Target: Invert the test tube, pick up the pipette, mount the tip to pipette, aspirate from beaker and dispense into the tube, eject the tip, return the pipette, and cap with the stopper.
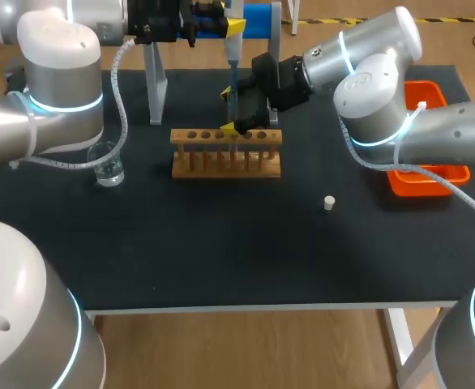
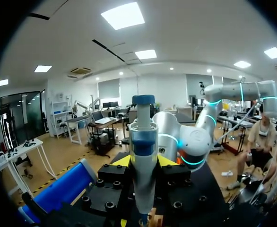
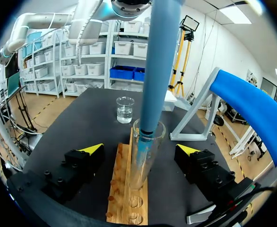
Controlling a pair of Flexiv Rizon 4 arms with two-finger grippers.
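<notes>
Test tube point(image 3: 147, 156) stands upright in the wooden rack point(image 1: 225, 162) mid-table, with the pipette point(image 1: 232, 61) lowered into its mouth. Left gripper point(image 2: 143, 161), above the rack, clasps the pipette. Right gripper point(image 3: 141, 150) straddles the tube, fingers released and not touching. Beaker point(image 1: 108, 168) sits left of the rack, 1 stopper point(image 1: 329, 203) nearer and right.

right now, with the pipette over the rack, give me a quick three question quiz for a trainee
1. True or false: the right gripper is open, not touching the tube.
2. The lower end of the pipette is: A in the beaker, B in the tube, C over the tray.
3. Fill in: the white stopper lies on the table, on the ___ arm's side of the rack.
Key: 1 true; 2 B; 3 right.
</notes>
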